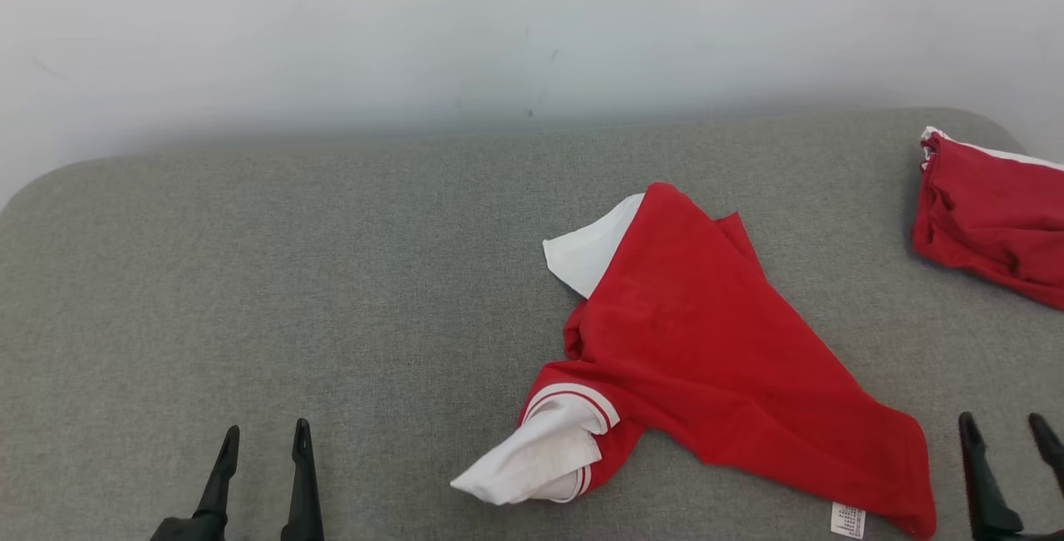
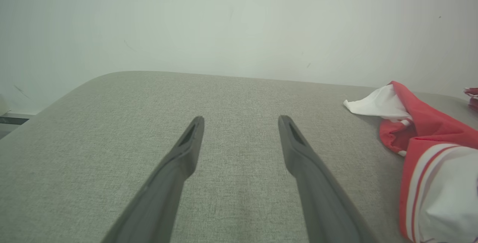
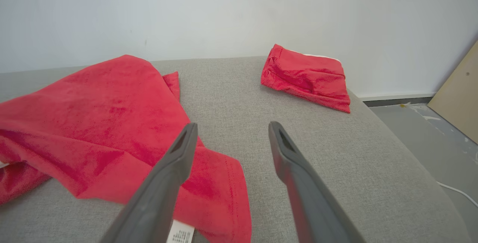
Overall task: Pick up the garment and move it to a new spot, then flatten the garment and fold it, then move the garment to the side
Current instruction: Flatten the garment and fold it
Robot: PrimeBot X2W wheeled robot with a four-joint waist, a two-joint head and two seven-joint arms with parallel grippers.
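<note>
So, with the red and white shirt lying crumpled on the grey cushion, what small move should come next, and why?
Probably bring the open right gripper onto the near hem corner of the crumpled red and white shirt, by its white label, and pinch it for flattening. The shirt lies bunched, nothing is held, and that corner sits closest.

Base: you find the padded top (image 1: 249,275) before the wall (image 1: 499,26).
Centre-right: the garment (image 1: 706,358) lies on the top.
Far right: a folded pile (image 1: 989,217), behind the garment.
Near edge: left gripper (image 1: 267,429) well left of the garment, right gripper (image 1: 1002,420) just right of it.
</note>
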